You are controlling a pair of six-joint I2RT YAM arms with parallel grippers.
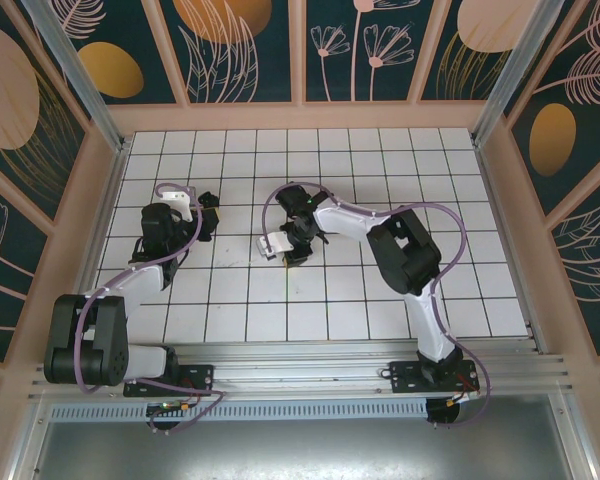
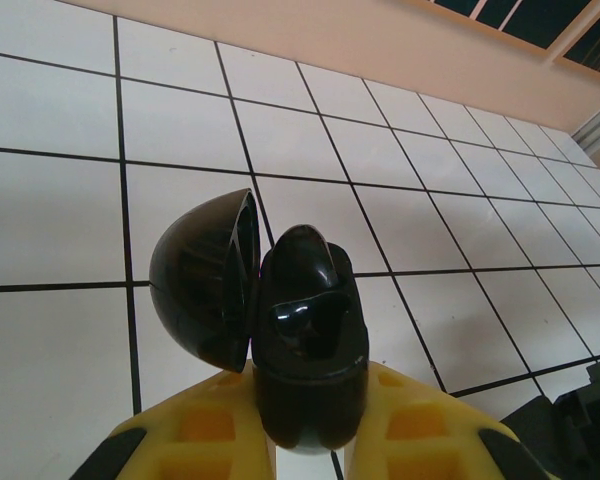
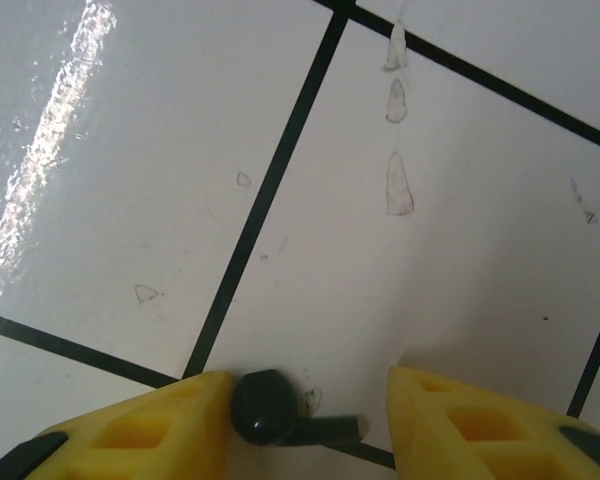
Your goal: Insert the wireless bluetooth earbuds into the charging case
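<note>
- Item 1, black earbud [image 3: 267,405]: lies on its side on a white tile. Its rounded head is against one yellow finger [image 3: 150,425] and its stem points toward the other. It is not yet lifted.
- Item 2, right pincer [image 3: 310,398]: the fingers are apart, low over the tile, with the earbud between them. I judge I am set this way so that closing traps the head and stem along their length. In the top view, my right pincer [image 1: 300,243] is near the middle of the worktop.
- Item 3, charging case [image 2: 305,345]: black and glossy, clamped at its base in my left pincer [image 2: 300,425]. The lid [image 2: 202,290] is swung open to 1 side, which leaves the body open for loading. A rounded shape sits at the top of the body, and I cannot tell whether it is a seated earbud or part of the case.
- Item 4, left pincer [image 1: 206,212], top view: well apart from the right one. This probably keeps the case out of the way during the pickup.
- Item 5, pale part [image 1: 273,246]: the wrist-camera mount on my right pincer.
- Item 6, worktop [image 1: 380,170]: white tiles with black grid lines.
- Note: the step in hand looks like the pickup. A part this small and smooth may skid on the glossy tile as the fingers close.
</note>
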